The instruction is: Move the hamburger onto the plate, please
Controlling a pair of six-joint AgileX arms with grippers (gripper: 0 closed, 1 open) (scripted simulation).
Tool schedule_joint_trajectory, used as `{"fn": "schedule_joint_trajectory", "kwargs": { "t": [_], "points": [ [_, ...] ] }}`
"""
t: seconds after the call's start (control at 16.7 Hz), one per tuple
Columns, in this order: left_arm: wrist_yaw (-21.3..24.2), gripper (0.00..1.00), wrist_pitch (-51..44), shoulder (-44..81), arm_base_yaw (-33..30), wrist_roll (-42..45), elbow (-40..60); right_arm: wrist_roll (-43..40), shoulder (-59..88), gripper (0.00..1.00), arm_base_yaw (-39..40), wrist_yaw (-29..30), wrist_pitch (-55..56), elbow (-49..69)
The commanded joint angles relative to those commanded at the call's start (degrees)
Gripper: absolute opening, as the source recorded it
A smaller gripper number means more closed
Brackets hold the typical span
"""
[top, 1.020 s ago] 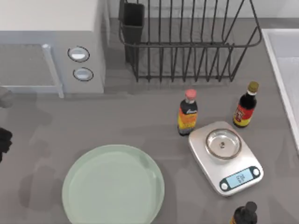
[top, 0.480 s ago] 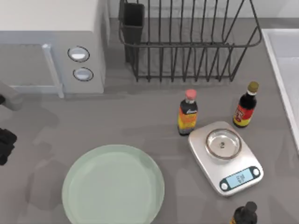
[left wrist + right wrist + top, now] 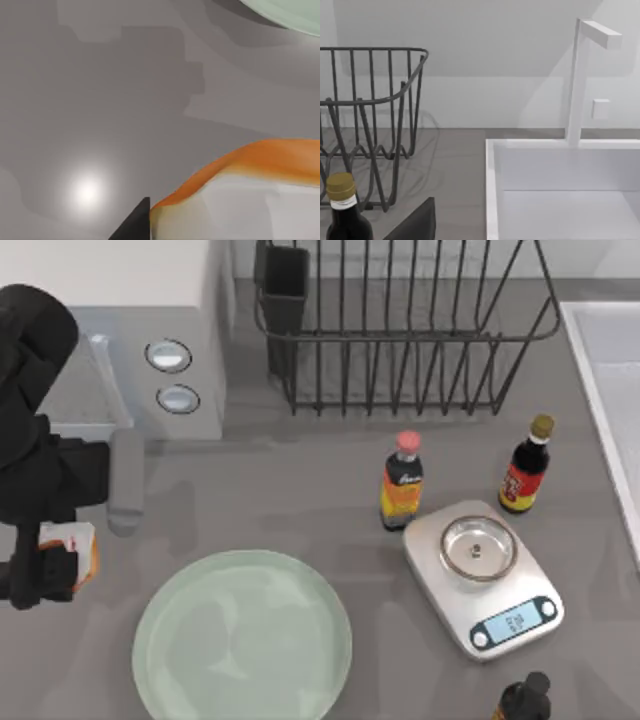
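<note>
The hamburger point(image 3: 72, 552) sat in the left hand point(image 3: 55, 562) near the table's left edge, orange top and whitish layer peeking out between dark fingers. Left hand was closed on it. In the left wrist view the hamburger point(image 3: 240, 192) was right up close, with one dark fingertip point(image 3: 135, 222) against its side and bare table below, so it looked lifted off the surface, though height was hard to judge.

The plate point(image 3: 242, 637) lay toward the front edge, left of middle, nothing on it. From the hand, the plate lay toward the table's right and a bit toward the front edge, near but with a gap to its rim. The plate's rim point(image 3: 285, 12) also showed at the edge of the left wrist view. Judged step: carry in progress, release not done. The next move probably needs a short sideways travel to the plate's middle, then lowering and letting go. The left arm was clearly the nearer one.

Right arm parked off by the sink point(image 3: 560, 190); could not tell its hand state.

Further out: microwave point(image 3: 110, 340) at the back left corner, dish rack point(image 3: 400, 330) at the back, pink-capped bottle point(image 3: 402, 482), dark bottle point(image 3: 526, 465), and scale point(image 3: 485, 578) on the right side, all well apart from the carry path.
</note>
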Motion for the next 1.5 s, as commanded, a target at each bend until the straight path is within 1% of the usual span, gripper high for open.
{"fn": "schedule_joint_trajectory", "kwargs": {
  "t": [0.36, 0.54, 0.66, 0.78, 0.9, 1.02, 1.38, 1.5],
  "points": [
    [0.27, 0.0, 0.59, 3.17, -13.61, 32.93, 3.39, 0.0, 0.0, 1.0, 0.0, 0.0, 0.0, 0.0],
    [0.3, 0.0, 1.06, 4.3, -19.87, 48.02, 4.53, 0.0, 0.0, 1.0, 0.0, 0.0, 0.0, 0.0],
    [0.14, 0.0, 1.23, 4.99, -23.39, 56.62, 4.82, 0.0, 0.0, 1.0, 0.0, 0.0, 0.0, 0.0],
    [-0.14, 0.0, 1.15, 5.76, -26.3, 62.97, 4.85, 0.0, 0.0, 1.0, 0.0, 0.0, 0.0, 0.0],
    [-0.45, 0.0, 1.12, 6.21, -28.38, 67.07, 4.55, 0.0, 0.0, 1.0, 0.0, 0.0, 0.0, 0.0],
    [-0.67, 0.0, 1.41, 5.92, -29.25, 69.0, 3.95, 0.0, 0.0, 1.0, 0.0, 0.0, 0.0, 0.0],
    [-0.6, 0.0, 1.6, 5.91, -29.04, 69.23, 3.83, 0.0, 0.0, 1.0, 0.0, 0.0, 0.0, 0.0],
    [-0.58, 0.0, 3.26, 6.35, -29.08, 69.17, 2.78, 0.0, 0.0, 1.0, 0.0, 0.0, 0.0, 0.0]
  ]
}}
